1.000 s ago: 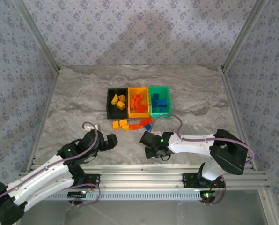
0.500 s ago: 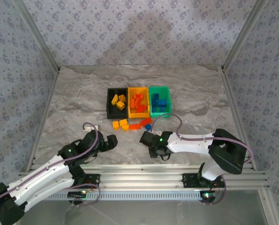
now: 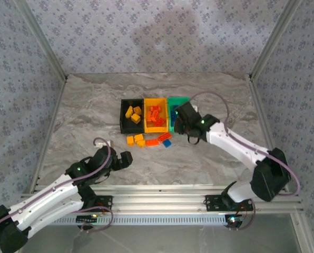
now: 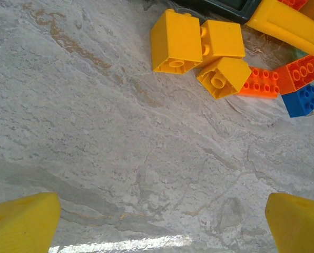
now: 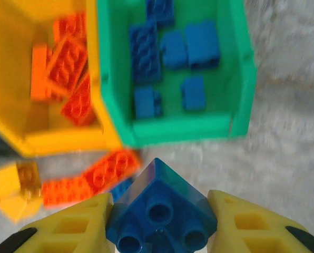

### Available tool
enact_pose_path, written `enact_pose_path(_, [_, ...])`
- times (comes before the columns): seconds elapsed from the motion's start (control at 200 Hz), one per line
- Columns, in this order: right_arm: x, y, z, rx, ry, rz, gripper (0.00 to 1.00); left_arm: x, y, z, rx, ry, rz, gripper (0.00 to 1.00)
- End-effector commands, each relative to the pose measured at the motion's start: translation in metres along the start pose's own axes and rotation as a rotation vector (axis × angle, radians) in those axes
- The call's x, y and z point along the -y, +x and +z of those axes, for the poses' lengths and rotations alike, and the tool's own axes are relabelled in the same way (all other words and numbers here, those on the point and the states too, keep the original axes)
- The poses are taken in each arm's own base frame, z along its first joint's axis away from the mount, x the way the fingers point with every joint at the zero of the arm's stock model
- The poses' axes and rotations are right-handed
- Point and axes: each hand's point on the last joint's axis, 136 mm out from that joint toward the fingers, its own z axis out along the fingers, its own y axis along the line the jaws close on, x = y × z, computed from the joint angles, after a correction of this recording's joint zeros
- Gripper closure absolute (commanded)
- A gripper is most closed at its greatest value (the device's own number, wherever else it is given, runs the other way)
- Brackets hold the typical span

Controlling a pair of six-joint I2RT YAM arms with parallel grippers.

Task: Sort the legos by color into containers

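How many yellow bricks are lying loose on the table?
3 yellow bricks, clustered before the black bin: one, another beside it, a third by an orange brick. More may be hidden.

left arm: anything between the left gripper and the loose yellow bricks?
No. In the left wrist view, the stretch from the left gripper to the three yellow bricks is bare marble table.

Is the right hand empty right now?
No, the right hand is closed on a blue lego brick, just short of the green bin.
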Motion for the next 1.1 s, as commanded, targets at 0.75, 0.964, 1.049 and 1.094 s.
enact_pose_path(0.75, [-0.024, -0.095, 0.043, 0.112, 0.007, 0.056, 0.25, 0.016, -0.021, -0.008, 0.034, -0.01, 0.023, 0.0])
enact_pose_path(0.964, [-0.036, -0.052, -0.005, 0.155, -0.119, 0.008, 0.24, 0.028, -0.045, -0.012, 0.09, -0.032, 0.065, 0.01])
enact_pose_path(1.049, [-0.031, -0.023, -0.008, 0.132, -0.131, -0.005, 0.24, 0.039, -0.055, -0.002, 0.096, -0.046, 0.127, 0.01])
enact_pose_path(1.094, [-0.029, -0.013, -0.011, 0.124, -0.139, -0.005, 0.24, 0.044, -0.059, 0.007, 0.088, -0.059, 0.163, 0.02])
